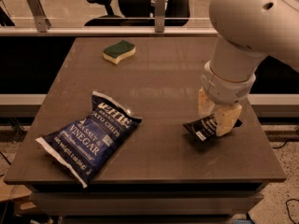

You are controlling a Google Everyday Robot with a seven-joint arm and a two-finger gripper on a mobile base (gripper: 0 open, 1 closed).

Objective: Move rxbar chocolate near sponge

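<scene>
The rxbar chocolate [200, 128], a small black wrapper with white lettering, is at the right side of the table, tilted and just off the surface. My gripper [216, 112] holds it from above. Its two tan fingers [228, 119] are shut on the bar's right half, which they hide. The sponge [119, 51], green on top and pale yellow below, lies at the far left part of the table, well apart from the bar and the gripper.
A large dark blue chip bag [88, 135] lies at the front left of the brown table [168, 78]. The big white arm [252, 27] hangs over the table's right side. A rail and office chairs stand behind the far edge.
</scene>
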